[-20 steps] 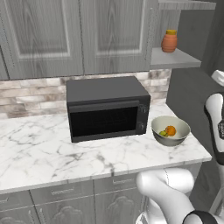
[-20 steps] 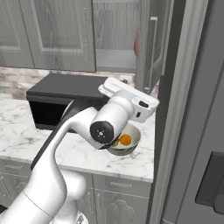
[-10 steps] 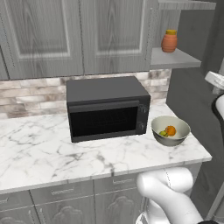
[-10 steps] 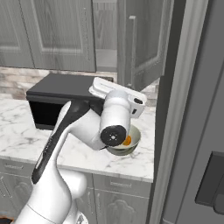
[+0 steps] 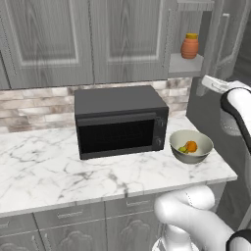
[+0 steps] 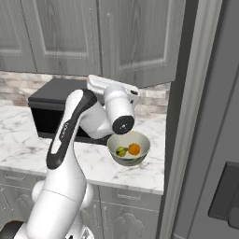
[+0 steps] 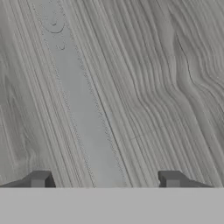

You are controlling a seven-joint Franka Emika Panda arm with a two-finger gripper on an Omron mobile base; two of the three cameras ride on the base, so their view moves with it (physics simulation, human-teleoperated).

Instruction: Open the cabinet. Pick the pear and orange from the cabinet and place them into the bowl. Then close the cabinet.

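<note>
Grey cabinet (image 7: 131, 87) handle (image 7: 81, 109) apparently between the hand's (image 7: 105, 180) fingertips.

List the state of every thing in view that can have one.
cabinet: right door partly open, swung out.
pear: in the bowl.
orange: in the bowl, beside the pear.
bowl: upright on the counter.
microwave: door shut.
gripper: open, facing the door panel.
terracotta jar: upright on the cabinet shelf.
</note>
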